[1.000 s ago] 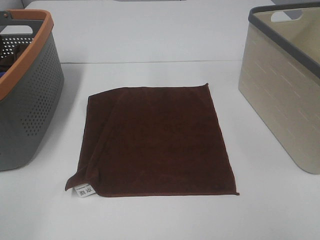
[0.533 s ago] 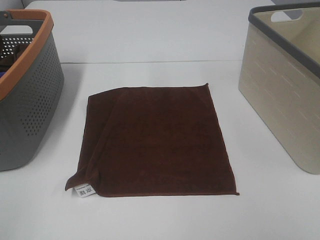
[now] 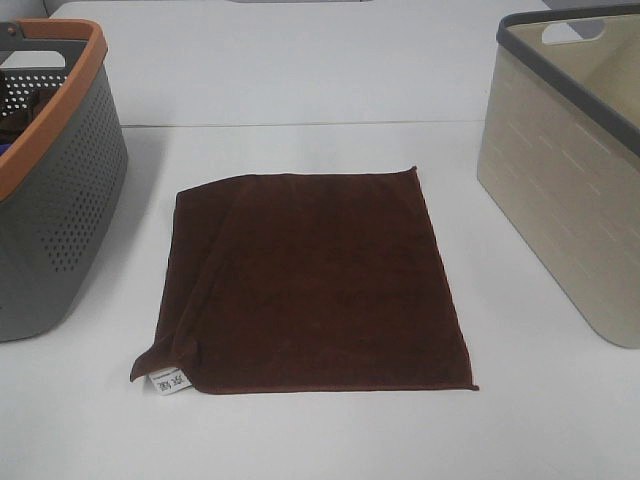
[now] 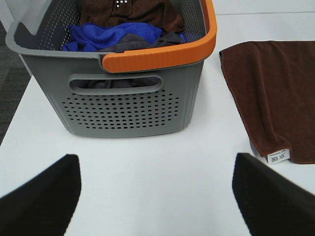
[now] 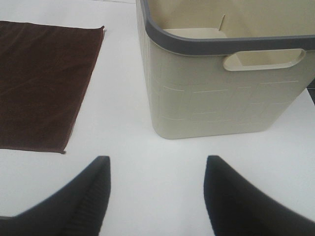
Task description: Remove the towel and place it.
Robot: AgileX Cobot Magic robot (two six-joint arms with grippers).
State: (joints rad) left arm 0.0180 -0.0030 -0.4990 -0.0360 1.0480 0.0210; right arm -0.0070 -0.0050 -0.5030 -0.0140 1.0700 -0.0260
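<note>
The dark brown towel (image 3: 310, 283) lies flat on the white table between two baskets, its left edge folded under a little and its white label (image 3: 168, 383) at the near left corner. It also shows in the left wrist view (image 4: 275, 93) and in the right wrist view (image 5: 42, 83). My left gripper (image 4: 157, 196) is open and empty over bare table in front of the grey basket. My right gripper (image 5: 157, 196) is open and empty over bare table in front of the beige basket. Neither gripper shows in the exterior high view.
A grey perforated basket with an orange rim (image 3: 50, 180) (image 4: 123, 98) stands at the left and holds blue, grey and brown cloths (image 4: 115, 37). A beige basket with a dark grey rim (image 3: 570, 190) (image 5: 221, 83) stands at the right, with nothing visible inside it.
</note>
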